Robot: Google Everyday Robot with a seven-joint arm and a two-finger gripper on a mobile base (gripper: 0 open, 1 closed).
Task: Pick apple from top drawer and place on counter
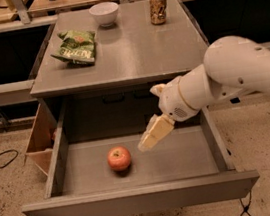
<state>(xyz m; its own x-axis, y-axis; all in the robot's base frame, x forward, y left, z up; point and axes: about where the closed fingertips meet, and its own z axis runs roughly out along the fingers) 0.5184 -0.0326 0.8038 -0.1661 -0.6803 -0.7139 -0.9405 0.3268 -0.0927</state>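
The apple [119, 158], small and red-orange, lies on the floor of the open top drawer [192, 153], left of its middle. My gripper [149, 137] hangs over the drawer's middle on the white arm that comes in from the right. It points down and left and is a short way to the right of the apple and above it, not touching it. The grey counter [135, 44] is the cabinet top behind the drawer.
On the counter stand a white bowl [104, 13] at the back, a drink can [158, 6] at the back right and a green chip bag [76, 46] at the left. A tan wooden box [40, 141] sits left of the drawer. Cables lie on the floor.
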